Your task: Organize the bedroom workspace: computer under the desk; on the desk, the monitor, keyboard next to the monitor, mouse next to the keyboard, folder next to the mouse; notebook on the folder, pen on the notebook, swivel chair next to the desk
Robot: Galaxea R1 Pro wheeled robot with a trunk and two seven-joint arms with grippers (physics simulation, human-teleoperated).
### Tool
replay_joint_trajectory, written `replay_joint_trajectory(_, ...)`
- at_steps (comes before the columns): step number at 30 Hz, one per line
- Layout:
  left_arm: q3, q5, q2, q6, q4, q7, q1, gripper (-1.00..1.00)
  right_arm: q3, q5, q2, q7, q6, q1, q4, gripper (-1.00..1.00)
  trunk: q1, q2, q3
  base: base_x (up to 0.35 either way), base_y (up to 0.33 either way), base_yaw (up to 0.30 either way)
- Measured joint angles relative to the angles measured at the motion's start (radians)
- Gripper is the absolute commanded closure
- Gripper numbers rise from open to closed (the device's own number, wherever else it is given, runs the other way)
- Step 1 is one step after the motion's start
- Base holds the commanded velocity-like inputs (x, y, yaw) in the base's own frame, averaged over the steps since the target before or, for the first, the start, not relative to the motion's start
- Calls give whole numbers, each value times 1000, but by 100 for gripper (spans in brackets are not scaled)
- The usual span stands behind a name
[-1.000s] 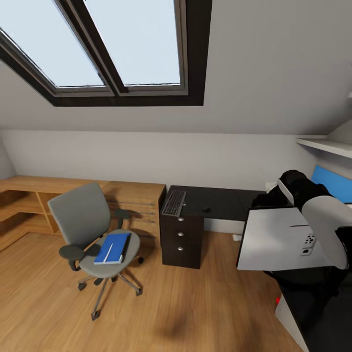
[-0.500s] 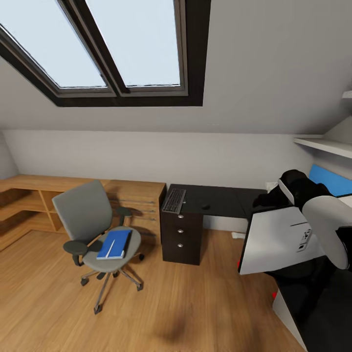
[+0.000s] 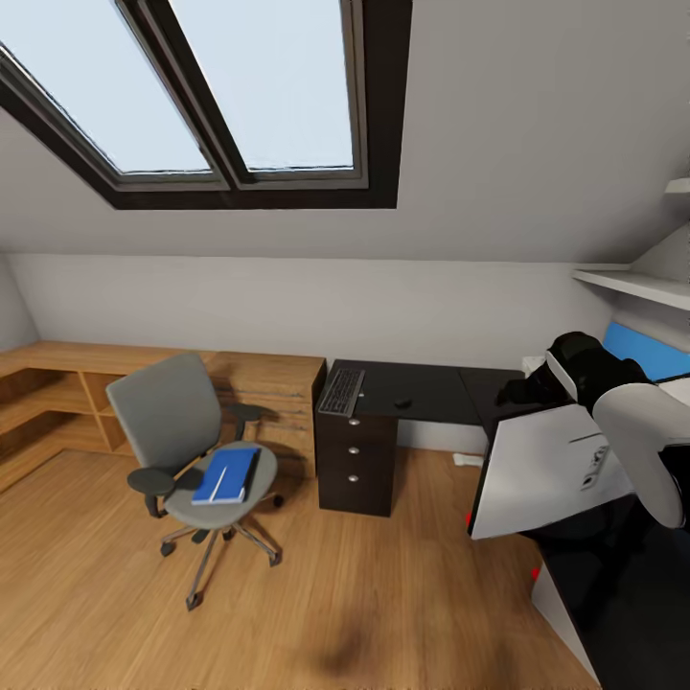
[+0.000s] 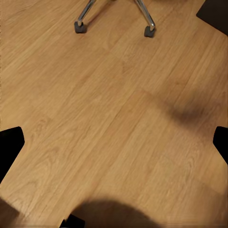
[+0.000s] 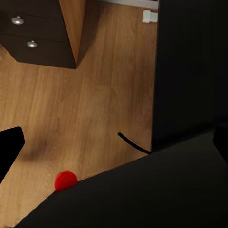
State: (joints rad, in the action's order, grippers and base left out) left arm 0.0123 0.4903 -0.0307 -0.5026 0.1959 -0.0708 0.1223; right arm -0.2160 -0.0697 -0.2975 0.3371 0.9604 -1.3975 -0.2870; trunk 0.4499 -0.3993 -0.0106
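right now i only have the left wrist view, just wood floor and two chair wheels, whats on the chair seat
Observer: The blue folder lies flat on the swivel chair seat, with the white pen on top of it.
Operator: is the keyboard on the desk
Observer: Yes, the keyboard lies on the desk above the drawers, with the mouse a little apart beside it.
Operator: and the monitor
Observer: The monitor is tilted in front of the right arm, its white back toward the head camera. Whether it is gripped, I can't tell.
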Motion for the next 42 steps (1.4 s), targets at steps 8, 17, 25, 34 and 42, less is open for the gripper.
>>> replay_joint_trajectory(8,0,0,0,0,0,0,0,-100,-2,-2,0,0,0,0,-3,-100,0,0,0,-34,0,0)
replay_joint_trajectory(17,0,-1,0,0,0,0,0,-100,-2,-2,1,0,0,0,-4,-100,0,0,0,-18,0,0)
replay_joint_trajectory(25,0,-1,0,0,0,0,0,-100,-2,-2,1,-1,0,0,-4,-100,0,0,0,-27,0,0)
replay_joint_trajectory(34,0,-1,0,0,0,0,0,-100,0,2,1,0,1,0,-4,-100,0,0,0,-80,-45,0)
replay_joint_trajectory(42,0,-1,0,0,0,0,0,-100,-2,-2,1,-1,0,0,-4,-100,0,0,0,-14,-10,0)
